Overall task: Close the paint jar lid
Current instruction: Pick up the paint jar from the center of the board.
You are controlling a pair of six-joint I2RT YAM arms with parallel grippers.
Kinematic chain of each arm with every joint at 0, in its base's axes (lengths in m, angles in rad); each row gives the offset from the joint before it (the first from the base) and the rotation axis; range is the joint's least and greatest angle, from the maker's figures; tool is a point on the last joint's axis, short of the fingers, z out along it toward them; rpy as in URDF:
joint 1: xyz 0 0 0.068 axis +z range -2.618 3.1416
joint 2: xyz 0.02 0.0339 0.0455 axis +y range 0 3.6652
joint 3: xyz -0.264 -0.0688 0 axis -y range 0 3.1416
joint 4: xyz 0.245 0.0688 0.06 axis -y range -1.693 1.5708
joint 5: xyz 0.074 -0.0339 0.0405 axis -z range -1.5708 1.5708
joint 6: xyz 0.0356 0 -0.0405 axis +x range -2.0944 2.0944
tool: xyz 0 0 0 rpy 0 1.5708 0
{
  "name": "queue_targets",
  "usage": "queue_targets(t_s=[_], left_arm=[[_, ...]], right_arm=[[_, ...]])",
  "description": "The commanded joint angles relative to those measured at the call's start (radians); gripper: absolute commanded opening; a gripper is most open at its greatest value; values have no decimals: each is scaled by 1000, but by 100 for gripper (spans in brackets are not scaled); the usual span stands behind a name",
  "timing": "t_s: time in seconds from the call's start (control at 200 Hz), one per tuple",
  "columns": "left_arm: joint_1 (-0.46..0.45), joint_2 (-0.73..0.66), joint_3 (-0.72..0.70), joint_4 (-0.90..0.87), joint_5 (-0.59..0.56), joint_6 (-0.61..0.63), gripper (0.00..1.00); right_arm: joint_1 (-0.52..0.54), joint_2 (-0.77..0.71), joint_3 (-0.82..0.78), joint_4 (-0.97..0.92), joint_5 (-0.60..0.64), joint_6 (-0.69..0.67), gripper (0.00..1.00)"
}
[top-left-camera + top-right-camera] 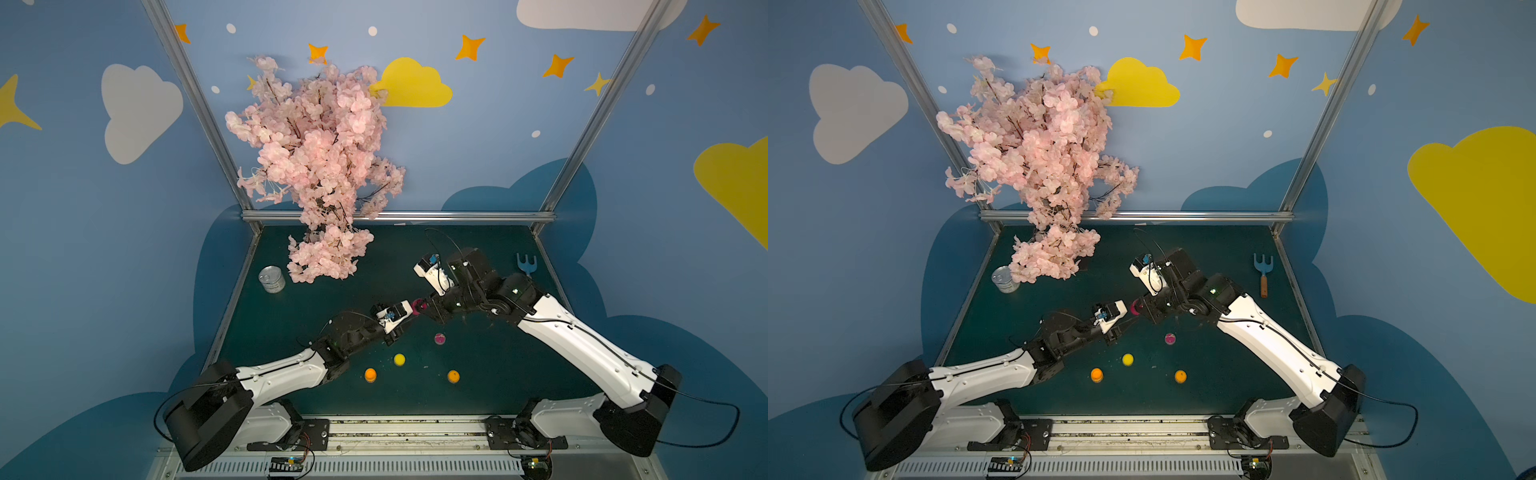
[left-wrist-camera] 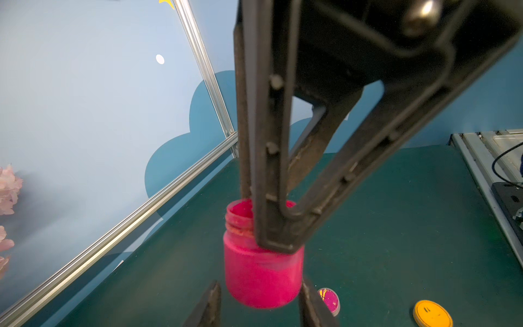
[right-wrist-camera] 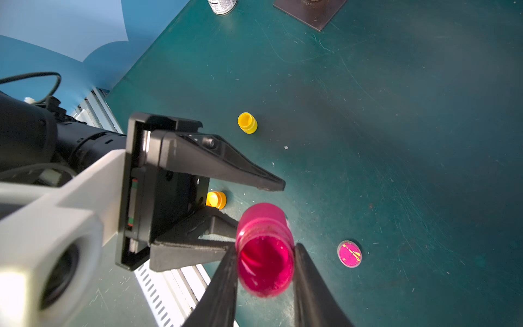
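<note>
Jar [image 3: 264, 254] uncapped (pink paint inside), lid [image 3: 349, 254] apart

left arm [image 1: 282, 376] / right arm [image 1: 582, 349]: white shells, black joints | cables [image 3: 42, 73]: thin, black — looped | fingers [image 3: 226, 167]: black, tapered

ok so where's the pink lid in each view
Both top views: pink lid lower middle, just below the pink jar.
Left wrist: the lid at the frame edge beside the jar's base.
Right wrist: the lid beside the jar's open mouth.
Shared landmark: the pink jar, in all four.
</note>
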Motion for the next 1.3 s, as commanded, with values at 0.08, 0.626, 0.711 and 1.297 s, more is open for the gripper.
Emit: queue_targets(t_s=[0.08,0.626,0.711,1.297], left_arm=[[-2,-4,31,46,23,-39,46],[0,1,52,11,-1,-24,38],[-2,-7,49,3,-4,-19,38],[11,-56,27,-32,-52,-8,38]], right_arm=[[-1,11,7,29,-14,8,32],[-2,8,11,35,-12,12,32],[0,6,13,34,-8,13,32],[-1,-20,7,45,1,14,32]])
